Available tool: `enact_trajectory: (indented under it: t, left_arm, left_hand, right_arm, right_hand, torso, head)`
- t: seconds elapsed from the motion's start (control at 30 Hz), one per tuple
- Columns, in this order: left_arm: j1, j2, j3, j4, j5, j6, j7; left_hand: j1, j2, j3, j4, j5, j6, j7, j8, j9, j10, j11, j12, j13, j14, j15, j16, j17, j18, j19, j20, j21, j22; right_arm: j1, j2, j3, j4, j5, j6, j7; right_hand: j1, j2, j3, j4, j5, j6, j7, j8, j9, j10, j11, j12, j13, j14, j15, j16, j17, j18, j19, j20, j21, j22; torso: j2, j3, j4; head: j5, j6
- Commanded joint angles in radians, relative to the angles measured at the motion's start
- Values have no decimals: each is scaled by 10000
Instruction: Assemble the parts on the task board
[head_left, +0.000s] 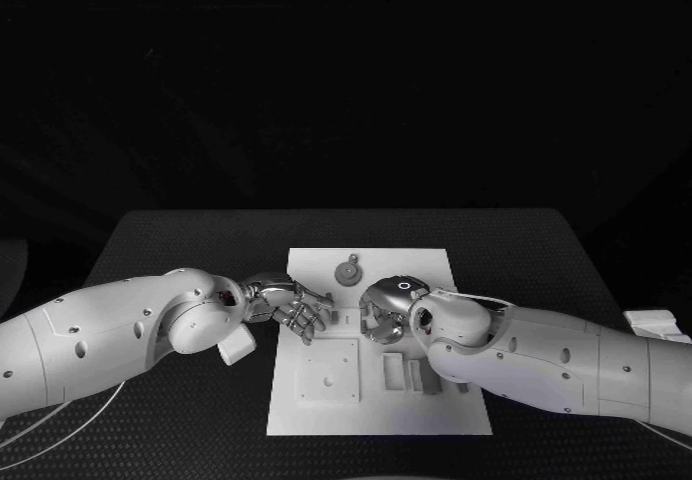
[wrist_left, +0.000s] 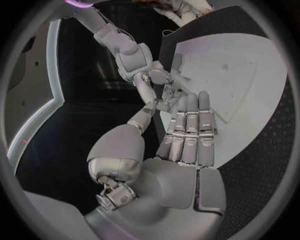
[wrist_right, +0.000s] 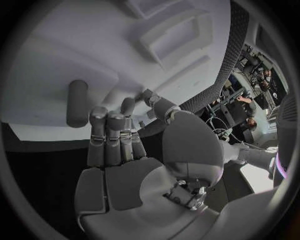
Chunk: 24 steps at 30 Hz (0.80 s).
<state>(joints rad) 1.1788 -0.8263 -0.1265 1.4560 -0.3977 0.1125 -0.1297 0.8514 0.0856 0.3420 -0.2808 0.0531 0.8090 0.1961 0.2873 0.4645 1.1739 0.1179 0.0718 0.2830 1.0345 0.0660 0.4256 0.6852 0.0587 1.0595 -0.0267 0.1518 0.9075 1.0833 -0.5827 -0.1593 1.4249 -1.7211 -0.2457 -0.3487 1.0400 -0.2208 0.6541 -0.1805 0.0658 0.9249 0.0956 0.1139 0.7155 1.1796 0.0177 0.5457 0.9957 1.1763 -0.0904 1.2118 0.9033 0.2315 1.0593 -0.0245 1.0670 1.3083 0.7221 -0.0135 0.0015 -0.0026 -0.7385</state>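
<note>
The white task board lies in the middle of the black table. A round grey part lies near its far edge, and two slim grey blocks lie toward its near right. My left hand hovers over the board's left edge. In the left wrist view its fingers are straight and side by side, holding nothing, above the board. My right hand is over the board's centre. Its fingers reach to the board, empty, beside a grey cylinder that stands upright.
A square raised plate with a small hole sits on the board's near left. A rectangular open frame stands on the board on the near side of the right hand. A small white object lies at the table's right edge.
</note>
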Motion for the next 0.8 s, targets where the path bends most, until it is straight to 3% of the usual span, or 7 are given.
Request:
enact_trajectory:
  t: [0.03, 0.3, 0.8]
  left_arm:
    - [1, 20, 3, 14, -20, 127, 55]
    - [1, 20, 2, 19, -24, 126, 50]
    - [1, 19, -1, 20, -63, 163, 27]
  left_hand:
    - [85, -13, -10, -63, -20, 8, -8, 41, -16, 49, -37, 32, 14, 54, 17, -49, 16, 155, -48, -39, -4, 10]
    - [161, -38, 2, -80, -21, 4, -7, 45, -20, 50, -38, 30, 20, 60, 16, -67, 36, 157, -49, -41, -1, 13]
    - [226, -63, 5, -85, -21, 3, -6, 50, -24, 51, -38, 29, 26, 68, 16, -83, 54, 155, -49, -40, 2, 15]
  right_arm:
    - [-37, 46, -11, 58, 56, 162, 33]
    - [-76, 104, -11, -39, 114, 188, 72]
    - [-182, 187, -11, -14, 91, -6, 80]
  right_hand:
    - [-43, 44, 0, 61, 11, 426, 333, 73, -24, -11, -5, 71, 13, 84, 7, 45, 10, 303, 56, -43, 44, 168]
    - [-41, 119, 0, 107, 12, 575, 297, 138, -88, 1, -37, 129, 4, 100, -19, 77, 13, 303, 59, -58, 71, 172]
    - [57, 533, -87, -80, 12, 1303, 79, 523, -166, 164, -234, 312, -92, 235, -189, 210, 18, 303, 110, -120, 233, 190]
  torso:
    - [-1, 3, 0]
    - [-1, -4, 7]
    - [-1, 2, -1]
  head:
    - [4, 1]
    - [-5, -15]
    - [16, -78]
